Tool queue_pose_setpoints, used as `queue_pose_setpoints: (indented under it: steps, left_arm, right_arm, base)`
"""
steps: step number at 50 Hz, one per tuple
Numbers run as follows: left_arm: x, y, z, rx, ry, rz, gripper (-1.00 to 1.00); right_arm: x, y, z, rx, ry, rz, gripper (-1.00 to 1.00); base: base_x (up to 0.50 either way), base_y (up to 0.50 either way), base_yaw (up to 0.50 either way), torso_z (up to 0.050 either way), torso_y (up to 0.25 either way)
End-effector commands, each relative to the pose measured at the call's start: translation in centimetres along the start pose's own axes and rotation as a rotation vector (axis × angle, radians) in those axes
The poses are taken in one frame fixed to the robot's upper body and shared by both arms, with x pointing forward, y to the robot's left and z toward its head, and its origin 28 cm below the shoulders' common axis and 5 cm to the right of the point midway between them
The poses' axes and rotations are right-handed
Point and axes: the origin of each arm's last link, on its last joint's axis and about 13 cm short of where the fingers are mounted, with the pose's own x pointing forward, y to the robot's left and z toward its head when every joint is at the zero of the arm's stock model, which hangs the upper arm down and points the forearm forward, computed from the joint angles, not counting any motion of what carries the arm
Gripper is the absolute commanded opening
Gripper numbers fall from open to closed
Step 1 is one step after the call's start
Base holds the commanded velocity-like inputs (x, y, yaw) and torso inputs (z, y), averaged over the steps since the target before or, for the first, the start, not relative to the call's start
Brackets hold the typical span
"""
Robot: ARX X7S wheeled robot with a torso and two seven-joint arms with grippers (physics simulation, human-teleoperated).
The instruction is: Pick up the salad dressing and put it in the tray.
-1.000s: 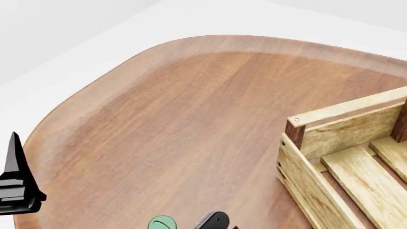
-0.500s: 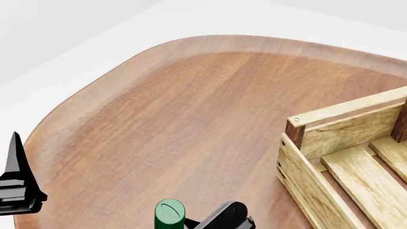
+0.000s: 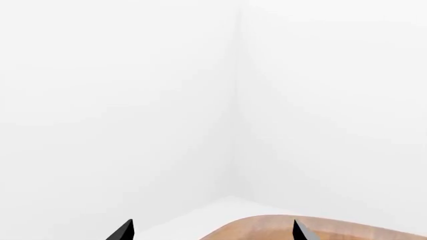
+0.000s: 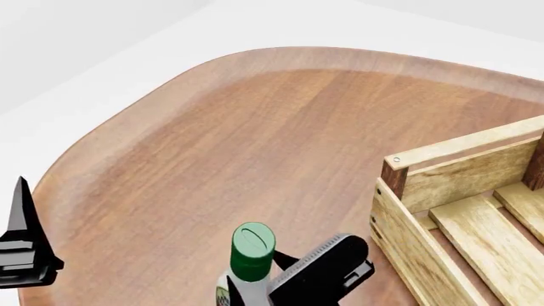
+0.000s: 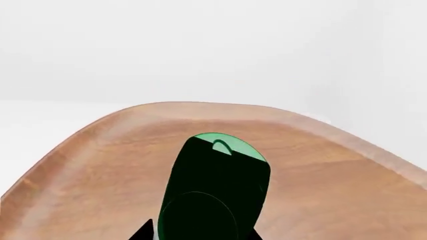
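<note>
The salad dressing (image 4: 252, 250) is a small bottle with a round dark-green cap, held above the brown table near the front of the head view. My right gripper (image 4: 276, 280) is shut on its body below the cap, one black finger (image 4: 327, 260) showing on its right. In the right wrist view the green cap (image 5: 217, 175) fills the space between the two black fingertips (image 5: 143, 232). The tray (image 4: 425, 239), a light slatted wooden crate with dark corner posts, stands to the right of the bottle. My left gripper (image 4: 21, 252) hangs open and holds nothing at the left edge, its fingertips (image 3: 124, 231) wide apart.
The rounded wooden table (image 4: 255, 140) stretches ahead and left of the bottle, with a white floor beyond its curved edge. White walls (image 3: 133, 100) fill the left wrist view. The near corner post (image 4: 393, 175) of the tray rises between bottle and crate interior.
The salad dressing and my right gripper have risen into the head view and moved slightly right, toward the tray. The left gripper has stayed still.
</note>
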Motion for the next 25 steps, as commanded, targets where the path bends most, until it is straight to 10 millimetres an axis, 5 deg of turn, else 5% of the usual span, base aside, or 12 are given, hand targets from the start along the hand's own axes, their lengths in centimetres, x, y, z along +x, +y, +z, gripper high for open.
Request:
queue_pose_setpoints:
  steps: [1,25]
  left_arm:
    - [0.0,0.0,0.0,-0.003,0.001,0.0,1.0]
    - [0.0,0.0,-0.1,-0.005,0.004,-0.002,1.0]
  right_arm:
    - [-0.3,-1.9,2.5,-0.042,-0.067,-0.083,-1.0]
    - [-0.5,-7.6,5.5,-0.05,-0.156,-0.375,-1.0]
  base:
    - [0.0,0.0,0.0,0.0,0.0]
    - [0.0,0.0,0.0,0.0,0.0]
